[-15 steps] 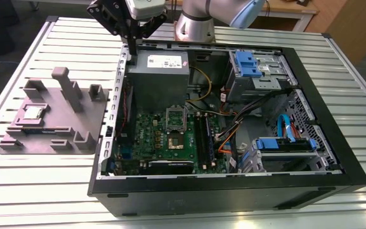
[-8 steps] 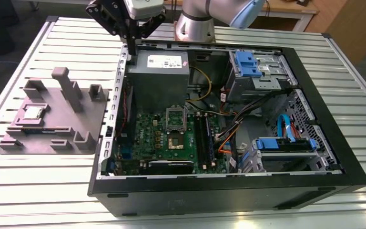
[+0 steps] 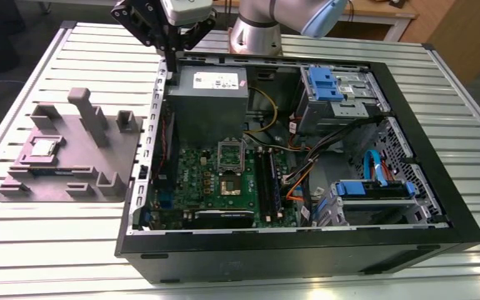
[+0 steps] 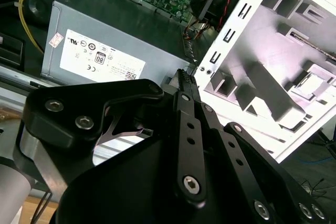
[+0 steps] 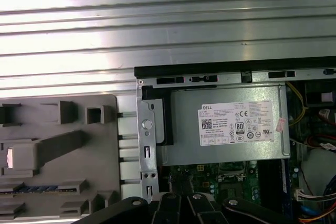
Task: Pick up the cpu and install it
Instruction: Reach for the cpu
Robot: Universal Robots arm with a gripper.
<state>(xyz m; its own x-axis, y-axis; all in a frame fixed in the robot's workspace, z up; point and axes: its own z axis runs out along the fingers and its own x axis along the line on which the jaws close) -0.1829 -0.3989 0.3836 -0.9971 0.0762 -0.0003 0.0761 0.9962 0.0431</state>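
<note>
The cpu (image 3: 42, 148) is a small silvery square lying in a pocket of the grey moulded tray (image 3: 98, 169), on the exterior view's left. It shows as a bright patch in both wrist views (image 4: 316, 84) (image 5: 14, 157). My gripper (image 3: 175, 52) hangs high over the far left corner of the open computer case (image 3: 440, 187), above the grey power supply box (image 3: 209, 94) and well away from the cpu. Its black fingers (image 4: 185, 85) are shut with nothing between them. The motherboard socket (image 3: 230, 182) lies in the middle of the green board.
The case and the tray (image 5: 63, 140) sit on a slatted metal table (image 3: 40, 250). Inside the case are blue drive brackets (image 3: 327, 84), orange and yellow cables and memory slots beside the socket. The case's metal rim (image 5: 147, 129) stands between tray and board.
</note>
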